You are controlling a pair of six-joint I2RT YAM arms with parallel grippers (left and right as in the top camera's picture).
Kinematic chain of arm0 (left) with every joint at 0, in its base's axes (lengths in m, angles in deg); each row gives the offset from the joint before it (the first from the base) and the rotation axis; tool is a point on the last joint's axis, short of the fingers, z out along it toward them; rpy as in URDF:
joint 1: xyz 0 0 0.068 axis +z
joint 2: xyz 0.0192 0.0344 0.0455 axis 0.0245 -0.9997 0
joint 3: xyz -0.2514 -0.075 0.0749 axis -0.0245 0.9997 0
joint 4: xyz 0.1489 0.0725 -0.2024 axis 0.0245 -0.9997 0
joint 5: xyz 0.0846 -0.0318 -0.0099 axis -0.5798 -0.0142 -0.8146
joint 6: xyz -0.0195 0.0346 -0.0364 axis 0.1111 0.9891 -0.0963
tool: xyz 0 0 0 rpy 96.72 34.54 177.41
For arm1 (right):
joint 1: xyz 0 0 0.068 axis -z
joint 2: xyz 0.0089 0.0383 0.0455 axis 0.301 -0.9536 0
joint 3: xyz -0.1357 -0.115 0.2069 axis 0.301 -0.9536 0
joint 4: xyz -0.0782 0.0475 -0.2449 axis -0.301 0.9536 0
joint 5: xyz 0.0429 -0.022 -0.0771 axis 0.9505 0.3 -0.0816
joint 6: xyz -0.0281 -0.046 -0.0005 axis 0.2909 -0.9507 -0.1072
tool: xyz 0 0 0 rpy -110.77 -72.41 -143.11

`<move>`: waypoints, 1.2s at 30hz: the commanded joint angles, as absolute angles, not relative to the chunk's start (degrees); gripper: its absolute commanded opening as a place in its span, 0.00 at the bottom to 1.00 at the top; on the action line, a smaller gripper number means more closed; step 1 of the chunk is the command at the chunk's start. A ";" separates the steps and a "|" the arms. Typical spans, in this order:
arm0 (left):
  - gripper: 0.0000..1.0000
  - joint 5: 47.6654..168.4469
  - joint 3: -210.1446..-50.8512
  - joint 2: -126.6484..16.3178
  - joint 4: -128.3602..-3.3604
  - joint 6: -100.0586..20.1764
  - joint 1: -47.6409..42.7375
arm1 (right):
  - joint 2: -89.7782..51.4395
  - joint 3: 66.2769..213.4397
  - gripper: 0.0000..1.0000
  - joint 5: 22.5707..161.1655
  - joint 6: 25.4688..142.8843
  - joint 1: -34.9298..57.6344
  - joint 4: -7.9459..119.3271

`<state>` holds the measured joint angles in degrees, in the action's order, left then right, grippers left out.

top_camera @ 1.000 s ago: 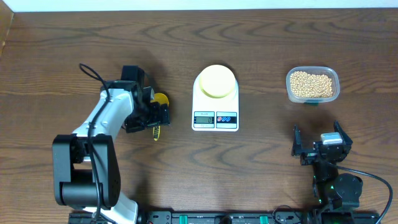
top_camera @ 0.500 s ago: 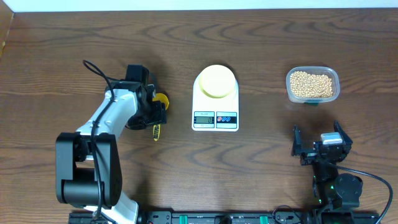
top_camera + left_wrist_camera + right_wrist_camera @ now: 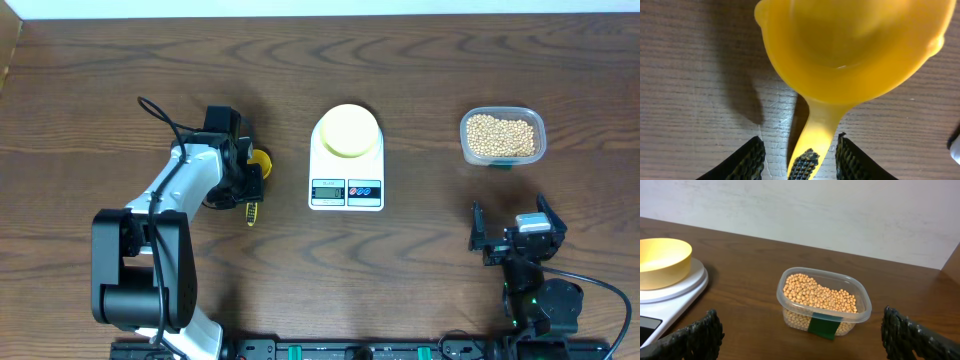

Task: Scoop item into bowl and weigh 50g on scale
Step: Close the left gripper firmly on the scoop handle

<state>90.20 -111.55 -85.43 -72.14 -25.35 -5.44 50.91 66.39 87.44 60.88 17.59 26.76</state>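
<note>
right gripper (image 3: 512,232) nearest, near-right of the scale (image 3: 346,190): jaws spread wide, holding nothing. left of the scale: left gripper (image 3: 250,182) about half open, fingers either side of the yellow scoop (image 3: 850,45) handle, a gap showing on one side, not clamped. scoop lies on the surface (image 3: 420,60). on the scale's far end: pale-yellow bowl (image 3: 349,131), inside bare. far right of the scale: clear tub (image 3: 503,153), beans (image 3: 815,294) heaped inside, green label on its side.
</note>
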 commanded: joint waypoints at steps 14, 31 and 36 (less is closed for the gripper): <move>0.45 90.48 -110.72 -87.24 -71.62 -22.99 -5.50 | 51.22 66.30 0.99 87.60 61.66 17.05 26.98; 0.29 93.52 -110.67 -88.38 -71.86 -22.16 -5.46 | 51.22 66.30 0.99 87.60 61.66 17.05 26.98; 0.28 94.79 -110.70 -88.38 -72.21 -22.20 -5.44 | 51.22 66.30 0.99 87.60 61.66 17.05 26.98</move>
<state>93.50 -111.44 -88.11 -71.75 -22.93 -5.44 50.91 66.39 87.44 60.86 17.59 26.76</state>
